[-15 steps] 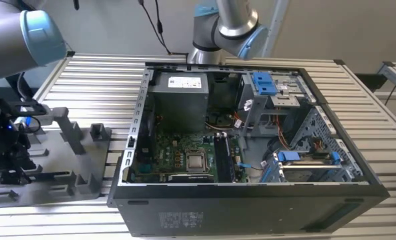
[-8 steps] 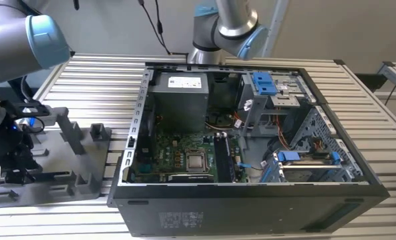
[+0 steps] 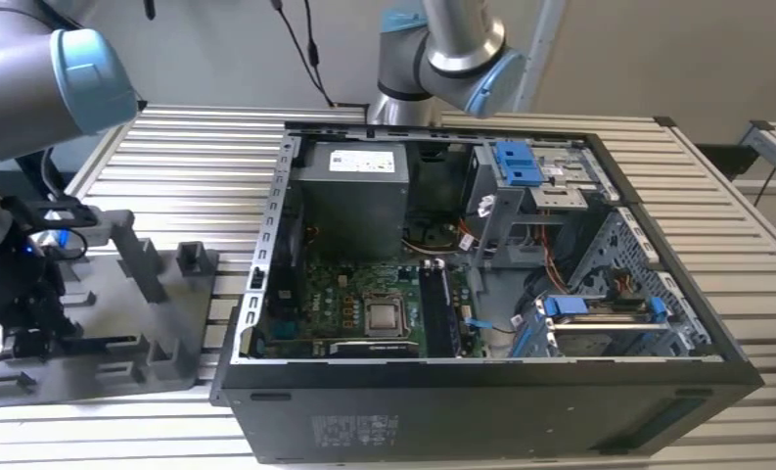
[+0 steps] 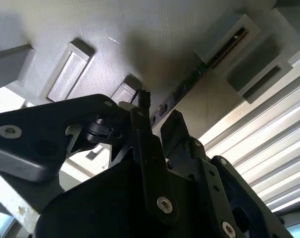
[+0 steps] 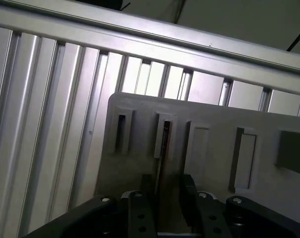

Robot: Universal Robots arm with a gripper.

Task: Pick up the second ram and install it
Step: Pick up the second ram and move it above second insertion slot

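Slatted worktop (image 5: 46, 109) under grey fixture plate (image 5: 214, 111); straddled second ram (image 5: 163, 153), tool (image 5: 166, 186) parted, holding nothing, long axis aligned between fingers (image 5: 188, 193).

power supply label (image 3: 365, 159): white sticker on the grey unit inside the computer case (image 3: 492, 392); print too small to read.
case panel print (image 3: 361, 429): pale block of lettering on the dark outer wall; unreadable.
Legible text, numbers, signs: none.
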